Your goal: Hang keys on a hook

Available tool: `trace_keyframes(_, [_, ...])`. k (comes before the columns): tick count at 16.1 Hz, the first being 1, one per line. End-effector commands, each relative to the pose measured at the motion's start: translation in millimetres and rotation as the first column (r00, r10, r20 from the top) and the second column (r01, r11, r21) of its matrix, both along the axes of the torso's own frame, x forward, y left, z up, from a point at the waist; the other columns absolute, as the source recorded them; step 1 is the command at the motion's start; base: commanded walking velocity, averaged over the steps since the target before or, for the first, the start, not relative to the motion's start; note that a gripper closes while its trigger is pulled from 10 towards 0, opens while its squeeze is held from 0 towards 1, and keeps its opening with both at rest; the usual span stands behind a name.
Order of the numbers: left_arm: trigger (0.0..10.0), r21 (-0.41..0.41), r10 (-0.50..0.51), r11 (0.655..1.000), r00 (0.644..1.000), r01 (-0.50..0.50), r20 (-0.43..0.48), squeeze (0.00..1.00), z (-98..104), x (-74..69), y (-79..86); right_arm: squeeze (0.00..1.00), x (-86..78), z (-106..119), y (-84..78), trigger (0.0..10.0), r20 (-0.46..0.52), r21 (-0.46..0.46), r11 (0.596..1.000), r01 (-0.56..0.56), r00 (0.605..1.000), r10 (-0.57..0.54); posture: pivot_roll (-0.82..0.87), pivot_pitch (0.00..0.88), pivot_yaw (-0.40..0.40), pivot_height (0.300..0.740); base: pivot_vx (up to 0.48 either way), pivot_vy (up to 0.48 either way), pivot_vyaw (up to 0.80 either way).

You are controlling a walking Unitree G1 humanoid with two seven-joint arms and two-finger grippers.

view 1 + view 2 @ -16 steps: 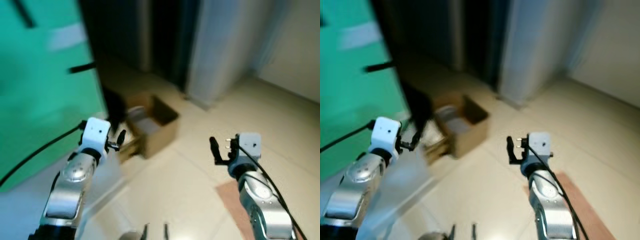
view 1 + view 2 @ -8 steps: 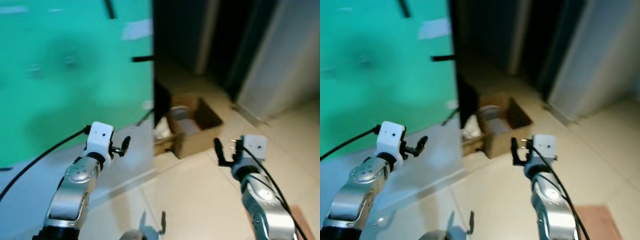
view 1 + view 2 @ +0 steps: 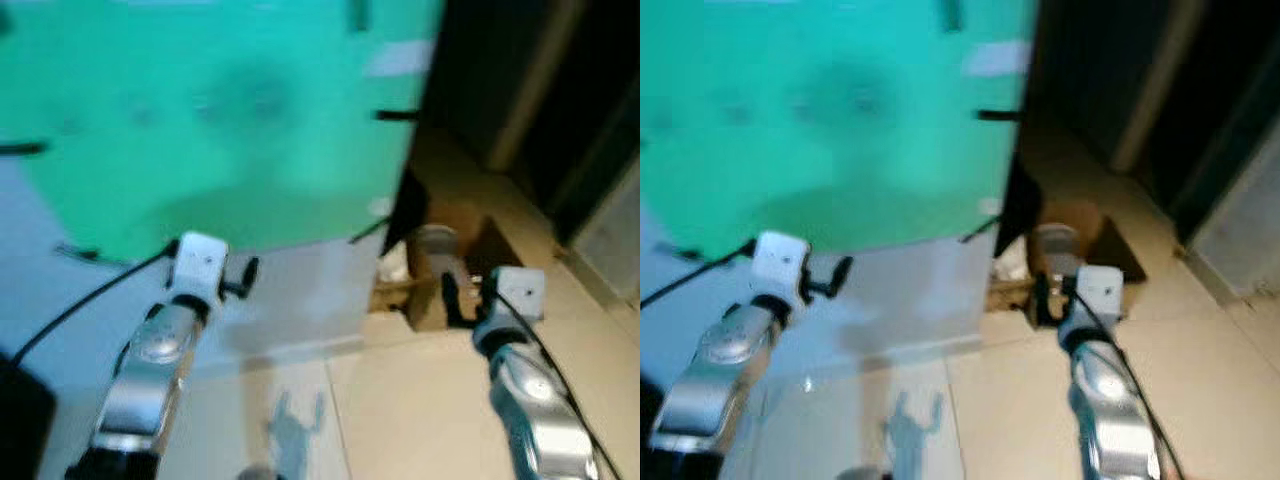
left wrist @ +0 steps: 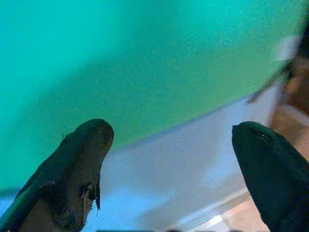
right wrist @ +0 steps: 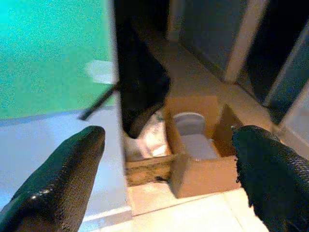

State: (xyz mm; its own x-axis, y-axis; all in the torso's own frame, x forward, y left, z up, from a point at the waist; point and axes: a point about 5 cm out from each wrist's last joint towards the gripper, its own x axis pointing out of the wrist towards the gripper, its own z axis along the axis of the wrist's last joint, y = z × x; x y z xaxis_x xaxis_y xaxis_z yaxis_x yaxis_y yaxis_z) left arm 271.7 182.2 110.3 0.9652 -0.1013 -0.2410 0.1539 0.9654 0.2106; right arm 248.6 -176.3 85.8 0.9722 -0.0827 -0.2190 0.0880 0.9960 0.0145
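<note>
Both arms are raised forward, facing the bright green wall panel (image 3: 200,120). The left gripper (image 4: 169,159) is spread wide and empty; the right gripper (image 5: 169,159) is likewise spread, aimed at the open brown cardboard box (image 5: 200,145) on the floor. No keys can be made out; small, faint shapes, possibly hooks, sit in a row on the panel.

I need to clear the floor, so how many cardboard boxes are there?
1 for sure: an open cardboard box on the floor past the green wall's edge, ahead of the right gripper. A low brown tray beside it may be another; too blurred.
</note>
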Motion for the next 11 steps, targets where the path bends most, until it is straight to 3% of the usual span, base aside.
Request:
trace_keyframes(1, [10.0,-0.002,0.008,1.000,1.000,-0.008,0.005,1.00,1.1,0.6,-1.4,1.00,0.3,1.2,-5.4,10.0,0.011,-0.013,1.000,0.021,1.000,-0.021,-0.05,0.000,-0.015,0.740,0.000,0.000,0.80])
trace_keyframes(3, [10.0,0.002,-0.032,0.999,0.999,0.032,0.016,1.00,2.3,0.3,-4.3,1.00,2.1,1.5,-8.4,10.0,0.007,-0.004,0.998,0.069,0.998,-0.069,-0.05,0.000,-0.011,0.740,0.000,0.000,0.80])
trace_keyframes(4, [10.0,-0.007,-0.037,0.999,0.999,0.038,0.021,0.89,2.4,0.3,-5.3,1.00,2.3,1.5,-8.9,10.0,0.005,-0.005,0.997,0.079,0.997,-0.079,-0.05,0.000,-0.008,0.740,0.000,0.000,0.80])
trace_keyframes(5, [10.0,-0.011,-0.037,0.999,0.999,0.038,0.026,0.18,2.4,0.5,-5.6,1.00,2.7,1.4,-9.3,10.0,0.006,-0.010,0.997,0.080,0.997,-0.080,-0.05,0.000,-0.007,0.740,0.000,0.000,0.80])
trace_keyframes(6, [10.0,-0.008,-0.034,0.999,0.999,0.034,0.036,0.00,2.8,0.9,-5.9,1.00,3.4,2.2,-10.6,10.0,0.014,-0.045,0.996,0.077,0.997,-0.077,-0.05,0.000,-0.008,0.740,0.000,0.000,0.80])
trace_keyframes(9, [10.0,0.048,-0.001,0.999,0.999,-0.001,0.050,0.00,1.8,1.5,-1.9,1.00,6.0,4.0,-3.9,10.0,0.035,-0.060,0.998,0.025,0.999,-0.023,-0.05,0.000,-0.011,0.740,0.000,0.000,0.80])
trace_keyframes(11, [10.0,0.054,-0.012,0.998,0.998,0.009,0.054,0.00,1.4,0.8,-3.5,1.00,5.8,3.5,-5.1,10.0,0.026,-0.063,0.997,0.050,0.998,-0.048,-0.05,0.000,-0.014,0.740,0.000,0.000,0.80])
